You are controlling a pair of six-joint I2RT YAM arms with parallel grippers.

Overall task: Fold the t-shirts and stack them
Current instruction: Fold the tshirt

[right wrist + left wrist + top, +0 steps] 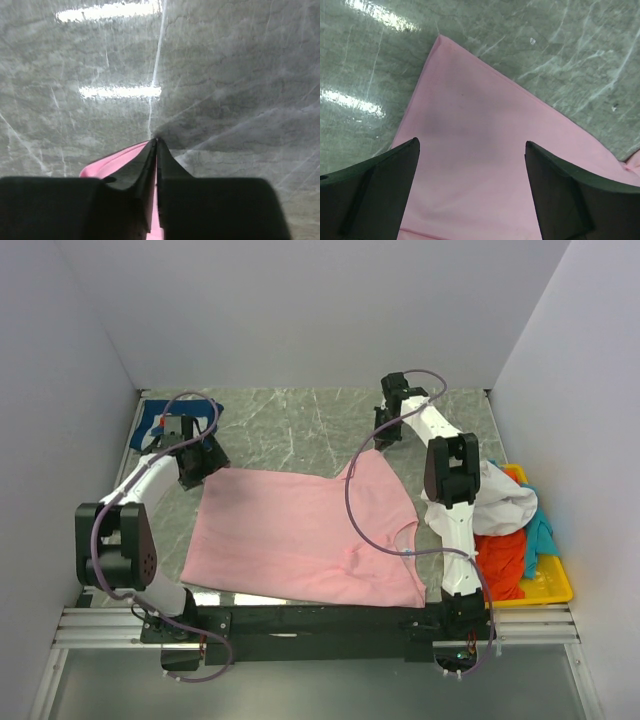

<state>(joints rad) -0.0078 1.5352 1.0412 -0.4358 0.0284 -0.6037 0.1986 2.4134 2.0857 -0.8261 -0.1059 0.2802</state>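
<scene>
1. the pink t-shirt (300, 535) lies spread flat on the marble table (290, 425), between the two arms.
2. the left gripper (472, 150) hangs over the shirt's far left corner, fingers spread wide, holding nothing.
3. the right gripper (155, 142) is clenched on the shirt's far right edge, with pink cloth pinched between its fingers.
4. the navy t-shirt (158, 420) lies just behind the left gripper; a heap of other t-shirts (500, 530) fills the yellow tray (555, 590) at right.

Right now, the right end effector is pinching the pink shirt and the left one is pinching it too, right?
Not quite. The right end effector is pinching the pink shirt, but the left end effector is open above its corner, gripping nothing. The left wrist view shows this.
</scene>
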